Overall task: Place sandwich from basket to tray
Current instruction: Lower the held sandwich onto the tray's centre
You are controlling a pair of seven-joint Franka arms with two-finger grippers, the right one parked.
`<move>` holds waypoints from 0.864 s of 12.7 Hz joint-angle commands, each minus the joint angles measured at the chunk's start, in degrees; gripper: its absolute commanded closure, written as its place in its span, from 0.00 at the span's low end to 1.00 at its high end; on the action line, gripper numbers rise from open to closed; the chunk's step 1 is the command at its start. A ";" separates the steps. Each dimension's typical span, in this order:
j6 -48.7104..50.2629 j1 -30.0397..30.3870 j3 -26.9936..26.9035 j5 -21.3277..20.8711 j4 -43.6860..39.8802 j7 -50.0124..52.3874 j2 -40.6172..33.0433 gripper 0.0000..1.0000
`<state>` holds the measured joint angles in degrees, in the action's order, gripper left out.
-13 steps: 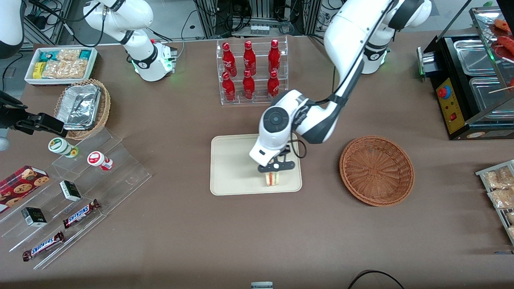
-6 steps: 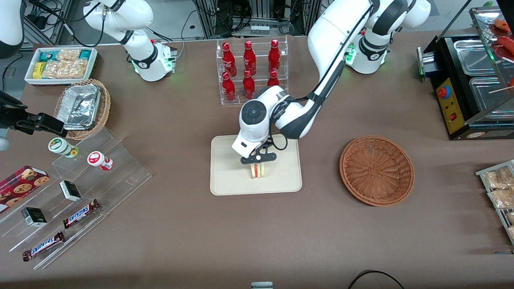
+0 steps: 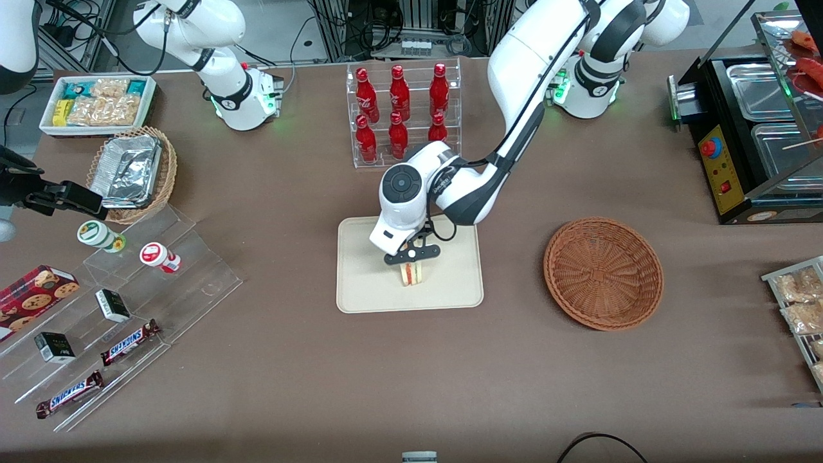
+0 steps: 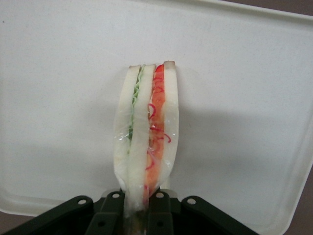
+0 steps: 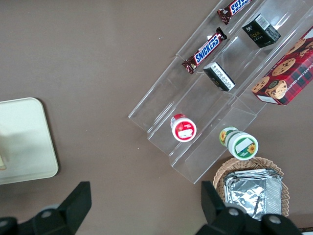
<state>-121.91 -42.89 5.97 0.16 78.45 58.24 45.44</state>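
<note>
Sandwich point(image 4: 146, 142) upright between the claw point(image 3: 411, 262) fingers, pinched tight, over the tray point(image 3: 366, 283).

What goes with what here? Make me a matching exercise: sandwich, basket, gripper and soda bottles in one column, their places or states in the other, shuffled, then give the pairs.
Column one:
1. sandwich
2. basket
3. gripper
4. soda bottles

Column two:
A. standing in a clear tiered rack
B. holds nothing, sits toward the working arm's end of the table
C. upright on its edge over the tray, cut side showing its layers
D. shut on the bread, above the tray

Pairs: 1-C, 2-B, 3-D, 4-A
</note>
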 commanded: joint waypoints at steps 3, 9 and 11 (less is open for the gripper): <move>1.06 -0.88 -0.70 -0.34 -3.04 2.14 1.94 0.53; 4.56 -0.44 -0.79 0.37 -4.61 2.14 -0.52 0.00; 11.05 -0.27 -0.70 0.46 -9.17 2.23 -1.23 0.00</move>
<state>-116.68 -42.82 5.75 0.17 73.07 59.40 45.45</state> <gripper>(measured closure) 0.000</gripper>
